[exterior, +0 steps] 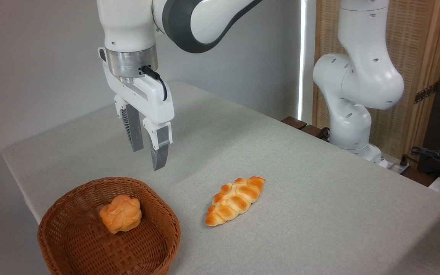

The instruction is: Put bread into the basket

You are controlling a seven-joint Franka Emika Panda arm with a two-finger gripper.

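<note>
Bread: the long braided loaf [235,200] lies flat on the table, to the right of the basket. It does not touch the basket. It is golden-orange on top. It lies at a slant, with one pointed end low on the left and the other end higher on the right.

Basket: the round brown wicker basket [67,244] sits at the near left corner of the table. Its bottom edge runs out of the picture.

Bun: a small round knotted bun [121,213] sits inside the basket, near the back wall.

Gripper: the gripper [149,157] hangs in the air above the table, behind the basket's far rim. It points straight down. Its two grey fingers [160,151] are spread wide, with an open gap between them, and nothing is held in the gap. It touches neither the loaf nor the basket.

Gripper and bread: they are well apart. The loaf is lower and to the right of the fingers.

Arm: the white arm [357,84] stands at the far right edge of the table and bends over the top of the picture to reach the gripper.

Table: the table [319,214] has a pale grey cloth on it.

Cables: some dark cables [434,156] lie past the table on the right. They may be plugs too, but they are too small to tell.
</note>
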